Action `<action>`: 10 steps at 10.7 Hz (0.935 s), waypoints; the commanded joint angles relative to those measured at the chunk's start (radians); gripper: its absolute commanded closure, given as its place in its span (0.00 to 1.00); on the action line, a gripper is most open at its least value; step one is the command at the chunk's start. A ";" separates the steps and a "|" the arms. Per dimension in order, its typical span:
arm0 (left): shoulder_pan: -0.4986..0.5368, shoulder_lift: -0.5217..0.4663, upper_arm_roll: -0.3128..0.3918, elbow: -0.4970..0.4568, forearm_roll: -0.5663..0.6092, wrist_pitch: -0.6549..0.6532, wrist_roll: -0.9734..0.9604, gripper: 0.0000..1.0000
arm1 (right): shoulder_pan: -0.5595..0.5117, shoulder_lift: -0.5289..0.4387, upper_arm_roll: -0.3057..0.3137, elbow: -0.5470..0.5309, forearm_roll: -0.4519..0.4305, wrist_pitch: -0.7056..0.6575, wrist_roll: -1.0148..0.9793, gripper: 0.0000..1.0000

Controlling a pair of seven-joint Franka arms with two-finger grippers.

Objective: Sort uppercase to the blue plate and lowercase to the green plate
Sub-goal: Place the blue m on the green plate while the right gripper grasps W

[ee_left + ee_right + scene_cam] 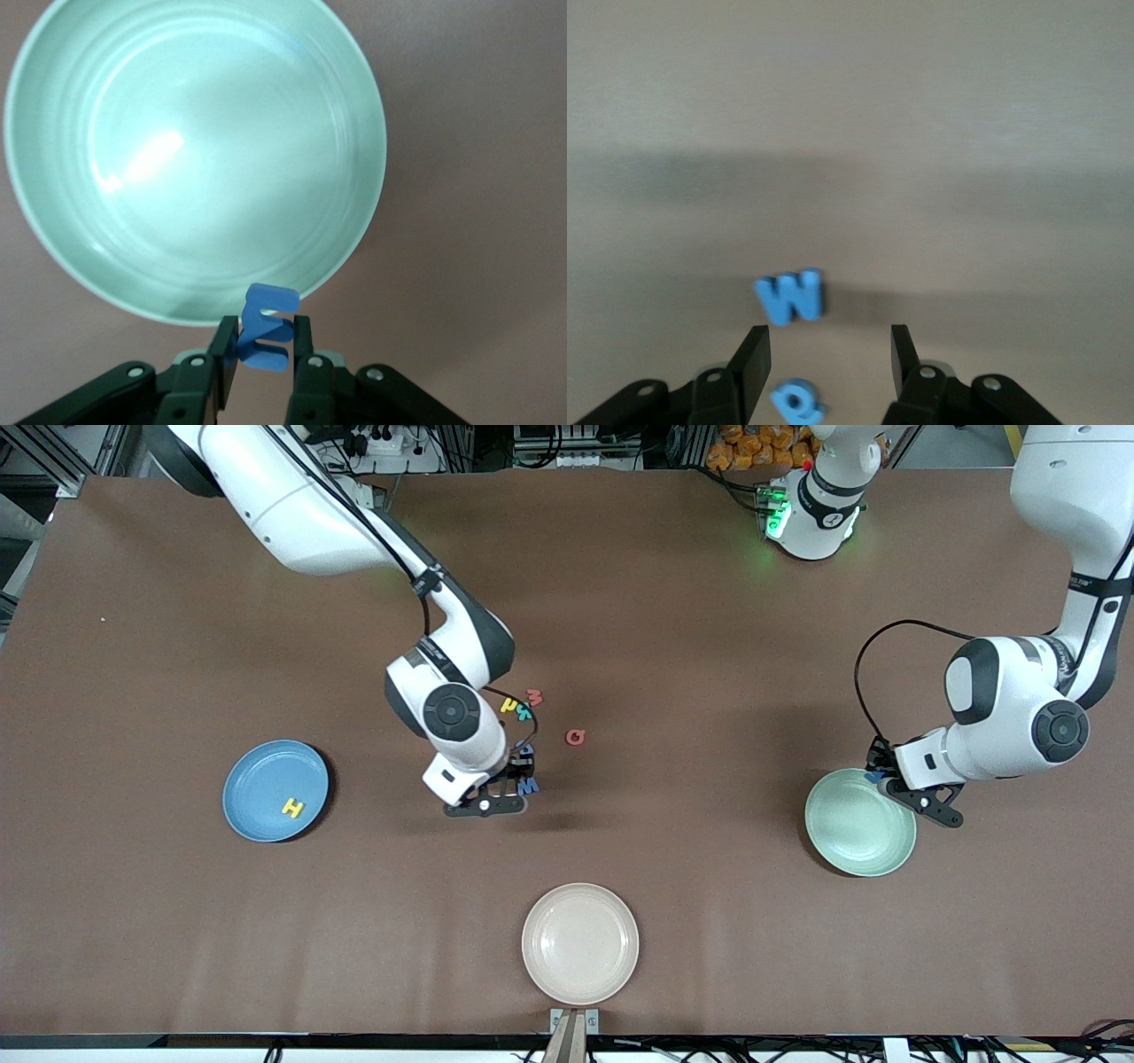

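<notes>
My left gripper (880, 776) (266, 343) hangs over the rim of the pale green plate (861, 833) (195, 159), shut on a small blue lowercase m (267, 332). My right gripper (512, 781) (824, 350) is open, low over the table's middle, with the blue a (526, 753) (797, 403) between its fingers and the blue W (529, 786) (791, 297) just past the fingertips. On the blue plate (257, 779), toward the right arm's end, lies the yellow H (293, 807). A red Q (576, 736) lies apart on the table. A yellow h (509, 706), green R (524, 711) and red m (534, 696) cluster together.
A cream plate (580, 921) stands near the table's front edge, nearer the front camera than the letters. The right arm's forearm stretches over the table above the letter cluster. Bare brown tabletop lies between the plates.
</notes>
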 commanded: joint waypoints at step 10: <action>-0.132 -0.084 -0.001 0.020 0.099 0.005 -0.135 0.00 | 0.020 0.137 -0.003 0.105 -0.039 0.060 -0.091 0.32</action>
